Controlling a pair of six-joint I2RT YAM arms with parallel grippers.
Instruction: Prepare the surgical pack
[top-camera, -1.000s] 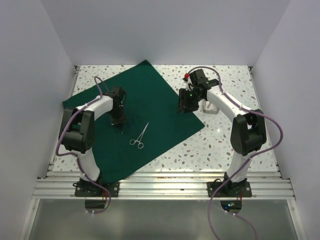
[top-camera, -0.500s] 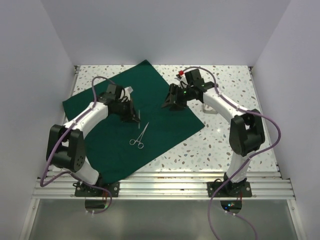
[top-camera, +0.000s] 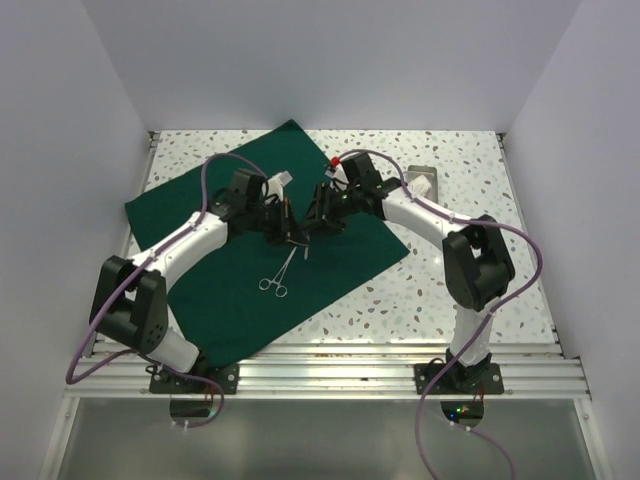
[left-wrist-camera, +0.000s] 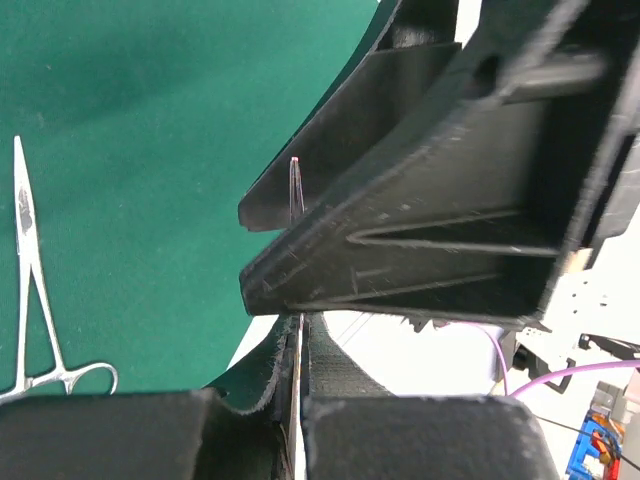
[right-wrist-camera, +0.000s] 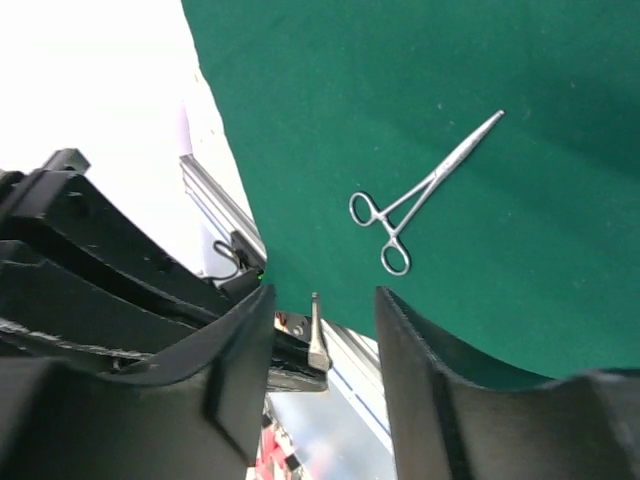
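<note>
The dark green cloth (top-camera: 225, 295) of the surgical pack lies spread flat on the table. Steel forceps (top-camera: 279, 272) rest on its middle. Both grippers meet well above the cloth, beyond the forceps. My left gripper (top-camera: 290, 236) is shut on a thin steel instrument (left-wrist-camera: 296, 192) whose tip sticks out past its fingers. My right gripper (top-camera: 311, 224) faces it, open, with one finger on each side of that instrument (right-wrist-camera: 317, 335) and not touching it. The forceps (right-wrist-camera: 420, 195) lie apart from both grippers.
A small silver tray (top-camera: 424, 178) sits on the speckled tabletop right of the cloth, partly behind the right arm. White walls close in the table on three sides. A metal rail (top-camera: 330, 372) runs along the near edge.
Both arms swung inward from either side and now meet over the cloth's middle. The left gripper carried the thin instrument there. The right gripper's fingers now straddle it.
</note>
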